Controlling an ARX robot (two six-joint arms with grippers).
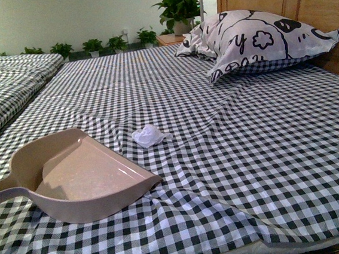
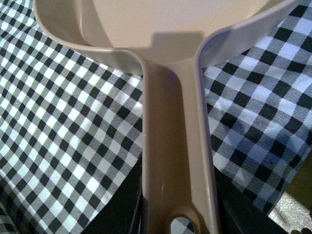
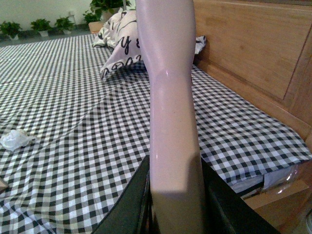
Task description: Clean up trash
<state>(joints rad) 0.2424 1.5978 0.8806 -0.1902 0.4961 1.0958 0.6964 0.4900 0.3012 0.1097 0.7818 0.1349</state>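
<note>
The left gripper (image 2: 178,209) clamped the handle of a beige plastic dustpan (image 1: 84,177) near the front edge of the checked bed (image 1: 252,173); the right gripper (image 3: 175,204) clamped a pale pink plastic shaft (image 3: 170,97). A small crumpled white paper wad (image 1: 148,135) lay just beyond the dustpan's lip.

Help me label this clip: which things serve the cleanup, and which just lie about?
Job: crumpled white paper wad; beige plastic dustpan; pale pink plastic handle.
Lying about: black-and-white patterned pillow; leafy green potted plant.

Crumpled white paper wad (image 1: 148,135), pale pink plastic dustpan (image 1: 84,174), black-and-white gingham bedsheet (image 1: 250,155), black-and-white cartoon-print pillow (image 1: 251,41), glossy pale pink handle (image 3: 170,122).
</note>
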